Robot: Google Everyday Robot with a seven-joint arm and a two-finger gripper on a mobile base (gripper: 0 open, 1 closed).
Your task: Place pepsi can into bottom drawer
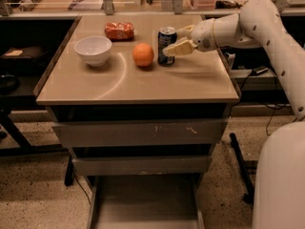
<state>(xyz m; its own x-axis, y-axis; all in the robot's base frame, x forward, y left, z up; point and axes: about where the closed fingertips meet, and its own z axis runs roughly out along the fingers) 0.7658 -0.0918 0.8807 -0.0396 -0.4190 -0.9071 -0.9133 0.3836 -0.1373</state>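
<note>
The pepsi can (166, 43) stands upright on the table top (143, 82), just right of an orange (143, 55). My gripper (173, 41) reaches in from the right at can height. Its fingers are spread, with the near finger (179, 47) in front of the can's right side and the far finger behind it. The can sits at the fingertips, and its base is still on the table. The bottom drawer (143, 202) is pulled out at floor level below the table, and its grey floor is bare.
A white bowl (93, 49) stands at the left of the table top. A red-orange snack bag (119, 30) lies behind it. Two grey-fronted drawers (140, 133) are closed above the open one. My white base (281, 175) stands at the right.
</note>
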